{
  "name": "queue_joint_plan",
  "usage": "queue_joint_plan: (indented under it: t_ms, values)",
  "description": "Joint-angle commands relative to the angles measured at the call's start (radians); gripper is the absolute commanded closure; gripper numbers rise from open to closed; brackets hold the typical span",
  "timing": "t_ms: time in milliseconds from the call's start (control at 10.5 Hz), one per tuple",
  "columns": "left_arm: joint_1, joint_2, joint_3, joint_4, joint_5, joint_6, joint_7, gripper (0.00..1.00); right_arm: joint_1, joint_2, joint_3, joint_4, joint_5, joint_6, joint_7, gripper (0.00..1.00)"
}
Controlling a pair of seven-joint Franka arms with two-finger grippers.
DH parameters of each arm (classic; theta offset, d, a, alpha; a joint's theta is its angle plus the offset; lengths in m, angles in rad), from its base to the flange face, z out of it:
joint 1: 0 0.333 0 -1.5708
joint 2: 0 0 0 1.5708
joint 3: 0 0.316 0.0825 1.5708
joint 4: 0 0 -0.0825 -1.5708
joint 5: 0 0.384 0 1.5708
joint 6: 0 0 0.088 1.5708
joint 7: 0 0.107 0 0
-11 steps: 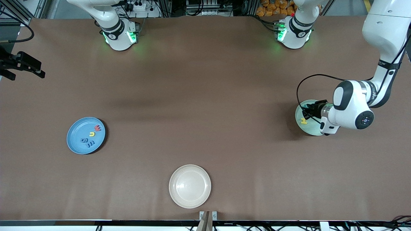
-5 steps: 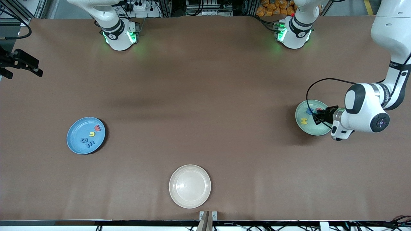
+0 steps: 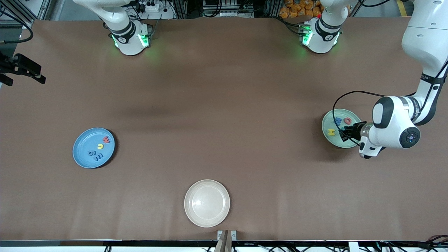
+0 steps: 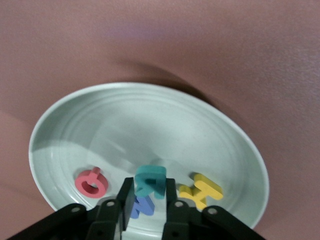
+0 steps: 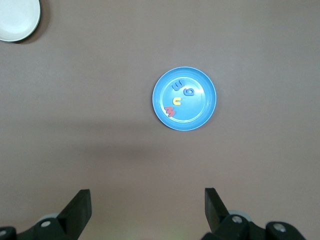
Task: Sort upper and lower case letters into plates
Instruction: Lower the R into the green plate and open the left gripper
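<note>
Green is the colour of the plate [image 3: 332, 141] to watch, the pale one near the edge of the bench [image 3: 224, 105] at the left arm's end. The left pincer [image 3: 343, 134] hangs low over it. A moment ago this pincer was over the part of the plate farther from the front camera and hid some letters. Now it has slid to the nearer part of the plate, so the blue letter [image 4: 140, 206] and the red letter [image 4: 91, 182] show again, next to the yellow letter [image 4: 200, 190]. A teal letter [image 4: 150, 180] sits right at the pincer's tip, down in the plate. I cannot tell if the pincer is pinching it or has let it go.

That makes four letters in the green plate. The blue plate [image 3: 82, 161], toward the right arm's end of the bench, has four letters [image 3: 99, 148] in it too, and they have not moved. So I think all eight letters are in their plates and the sorting is almost done. The last job is to let the teal letter drop and lift away.

The cream plate [image 3: 190, 213] by the front edge of the bench has no letters in it. The right pincer [image 5: 147, 200] waits high over the bench, spread wide, with nothing in it.
</note>
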Motion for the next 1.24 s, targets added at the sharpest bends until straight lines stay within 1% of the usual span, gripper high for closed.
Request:
queue_joint_plan:
  t_ms: [0, 190, 475, 570, 665, 760, 855, 950, 1140]
  values:
    - [0.016, 0.004, -0.006, 0.011, 0.029, -0.001, 0.014, 0.0, -0.003, -0.012, 0.006, -0.009, -0.008, 0.004, -0.009, 0.0]
    - [0.009, -0.007, -0.007, 0.011, 0.032, -0.004, 0.043, 0.0, 0.0, -0.013, 0.009, -0.009, -0.014, 0.002, -0.009, 0.0]
    - [0.004, -0.083, -0.018, 0.032, 0.031, -0.024, 0.28, 0.0, -0.002, -0.03, 0.009, -0.006, -0.014, -0.008, -0.009, 0.0]
    - [0.001, -0.106, -0.021, 0.054, 0.031, -0.041, 0.298, 0.0, -0.005, -0.035, 0.008, -0.007, -0.014, -0.011, -0.009, 0.0]
    - [0.004, -0.134, -0.053, 0.084, 0.031, -0.071, 0.298, 0.0, -0.009, -0.042, 0.003, -0.009, -0.014, -0.013, -0.014, 0.0]
    - [0.004, -0.161, -0.067, 0.139, 0.02, -0.143, 0.298, 0.0, -0.011, -0.055, 0.002, -0.009, -0.014, -0.019, -0.014, 0.0]
    - [0.004, -0.181, -0.096, 0.208, 0.016, -0.212, 0.296, 0.0, -0.011, -0.058, 0.002, -0.009, -0.014, -0.019, -0.014, 0.0]
    - [0.004, -0.189, -0.111, 0.277, 0.017, -0.276, 0.298, 0.0, -0.011, -0.058, 0.002, -0.009, -0.014, -0.019, -0.014, 0.0]
    - [0.004, -0.198, -0.118, 0.362, 0.017, -0.328, 0.299, 0.0, -0.011, -0.061, 0.002, -0.009, -0.014, -0.024, -0.014, 0.0]
